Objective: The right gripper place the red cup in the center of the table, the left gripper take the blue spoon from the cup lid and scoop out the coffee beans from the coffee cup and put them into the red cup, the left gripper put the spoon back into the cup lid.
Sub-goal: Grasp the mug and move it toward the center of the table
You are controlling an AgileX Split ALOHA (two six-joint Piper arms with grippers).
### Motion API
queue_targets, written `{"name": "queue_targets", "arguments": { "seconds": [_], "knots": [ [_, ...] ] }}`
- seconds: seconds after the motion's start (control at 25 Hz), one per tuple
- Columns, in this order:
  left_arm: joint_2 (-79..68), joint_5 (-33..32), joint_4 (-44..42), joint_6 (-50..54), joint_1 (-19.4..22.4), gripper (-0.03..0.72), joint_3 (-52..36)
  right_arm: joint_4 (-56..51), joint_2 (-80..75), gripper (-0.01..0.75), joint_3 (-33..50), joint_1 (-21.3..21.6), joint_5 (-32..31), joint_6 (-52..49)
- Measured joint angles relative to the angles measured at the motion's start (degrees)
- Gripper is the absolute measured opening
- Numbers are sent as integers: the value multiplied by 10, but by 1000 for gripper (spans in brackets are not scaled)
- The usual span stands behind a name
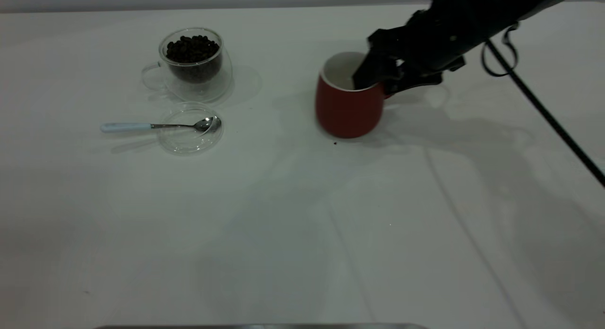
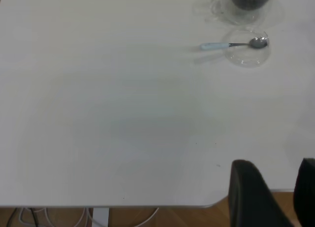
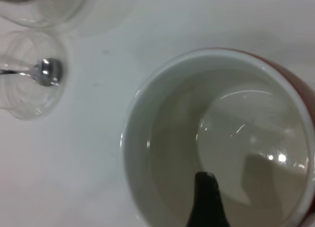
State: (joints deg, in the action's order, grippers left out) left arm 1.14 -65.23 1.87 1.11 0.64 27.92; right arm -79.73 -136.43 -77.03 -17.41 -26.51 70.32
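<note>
Your right gripper (image 1: 373,81) clamps the wall of the rounded dark red ceramic mug (image 1: 347,109), one finger inside the white interior, near the middle of the white table (image 1: 302,225); the pale-handled metal spoon (image 1: 158,126) lies crosswise on the clear glass lid (image 1: 189,140), well left, nearer your left gripper (image 2: 273,197), jaws apart and empty
</note>
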Motion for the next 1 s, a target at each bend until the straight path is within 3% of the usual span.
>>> {"name": "queue_targets", "arguments": {
  "seconds": [0.6, 0.88, 1.0],
  "knots": [
    [0, 0, 0, -1, 0, 284, 0, -116, -1, 590, 0, -65, 48, 26],
    [0, 0, 0, -1, 0, 284, 0, -121, -1, 590, 0, -64, 49, 55],
    [0, 0, 0, -1, 0, 284, 0, -81, 10, 590, 3, -44, 49, 47]
  ]
}}
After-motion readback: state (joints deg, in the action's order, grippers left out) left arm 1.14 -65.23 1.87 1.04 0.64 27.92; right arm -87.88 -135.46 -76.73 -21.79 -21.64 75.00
